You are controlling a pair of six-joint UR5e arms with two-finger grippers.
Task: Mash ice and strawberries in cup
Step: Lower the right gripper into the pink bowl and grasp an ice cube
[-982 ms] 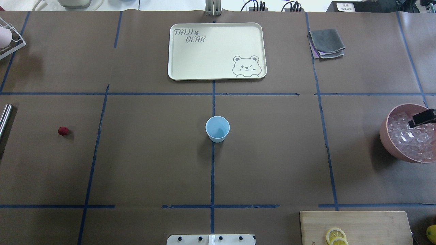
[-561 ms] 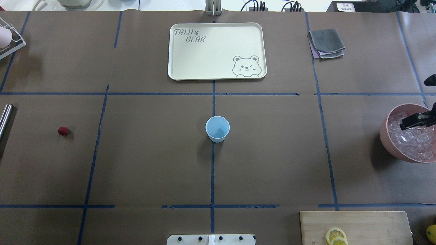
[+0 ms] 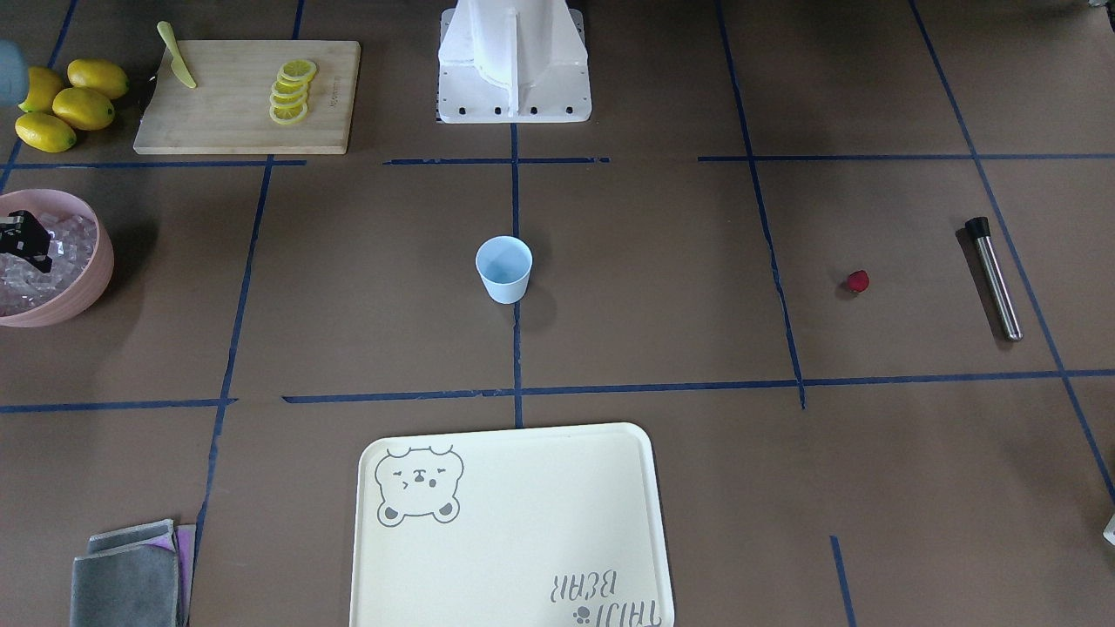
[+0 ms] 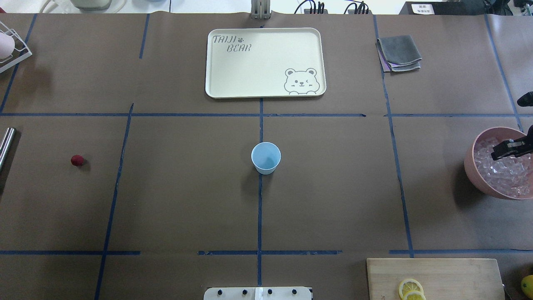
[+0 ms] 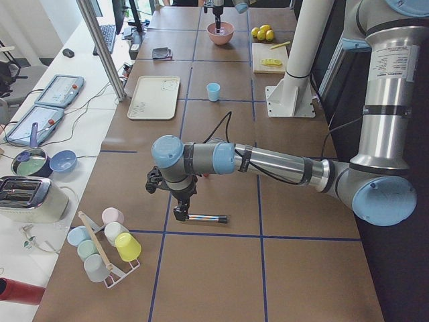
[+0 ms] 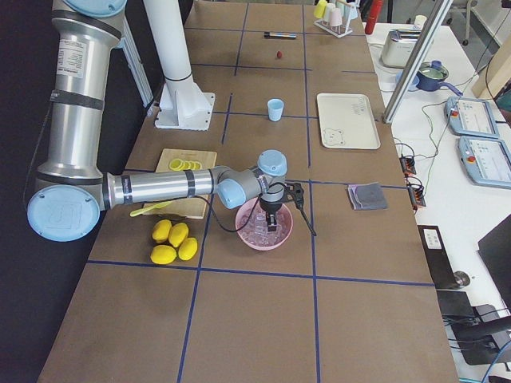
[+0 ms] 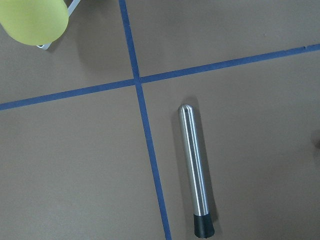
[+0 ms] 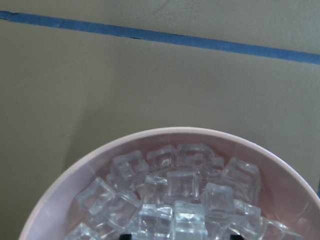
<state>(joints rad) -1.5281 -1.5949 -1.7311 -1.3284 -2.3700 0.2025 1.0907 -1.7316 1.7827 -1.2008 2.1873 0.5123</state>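
Observation:
The light-blue cup (image 4: 265,157) (image 3: 503,268) stands upright and looks empty at the table's centre. One dark red strawberry (image 4: 77,160) (image 3: 858,281) lies alone far to the robot's left. Ice (image 4: 506,173) (image 8: 175,200) fills a pink bowl (image 4: 472,166) at the right edge. My right gripper (image 4: 504,150) (image 3: 22,237) hangs low over that ice; it is partly open; I cannot tell whether it is closing. My left gripper (image 5: 179,213) hovers over a steel muddler (image 7: 194,170) (image 3: 993,277); its state cannot be told.
A cream bear tray (image 4: 266,62) and a folded grey cloth (image 4: 398,53) lie at the far side. A cutting board (image 4: 435,271) with lemon slices is near the robot's right, with whole lemons (image 3: 65,104) beside it. A rack of cups (image 5: 104,248) stands beyond the muddler.
The right gripper has turned and dropped closer to the ice in the pink bowl, drifting slightly to the left. Cup and strawberry have not moved.

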